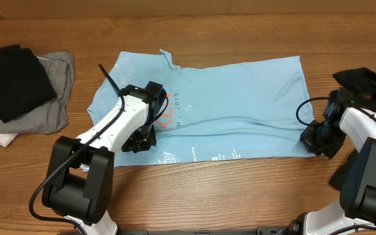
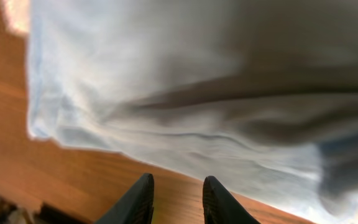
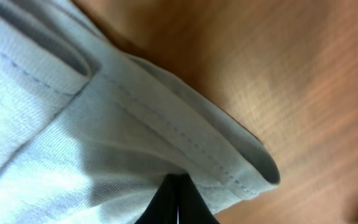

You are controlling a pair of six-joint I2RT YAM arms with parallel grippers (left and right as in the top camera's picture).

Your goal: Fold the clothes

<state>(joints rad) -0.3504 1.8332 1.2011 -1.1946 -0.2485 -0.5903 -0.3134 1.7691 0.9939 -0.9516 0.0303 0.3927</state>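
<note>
The light sky-blue T-shirt point(image 1: 240, 98) lies spread across the middle of the table, its red and dark lettering partly under my left arm. At the shirt's front-left edge my left gripper point(image 1: 139, 142) is low. In the left wrist view this gripper point(image 2: 178, 180) is open with only bare wood between its fingers, and the shirt point(image 2: 197, 93) is just beyond the tips. My right gripper point(image 1: 313, 138) is at the shirt's front-right corner. In the right wrist view it point(image 3: 179, 177) is shut, its tips buried in the stitched hem point(image 3: 185, 140), which bulges into a fold.
A pile of black, grey and white garments point(image 1: 18, 85) lies at the back left. Another black garment point(image 1: 364, 81) lies at the right edge behind my right arm. Bare wooden table point(image 1: 240, 189) runs along the front.
</note>
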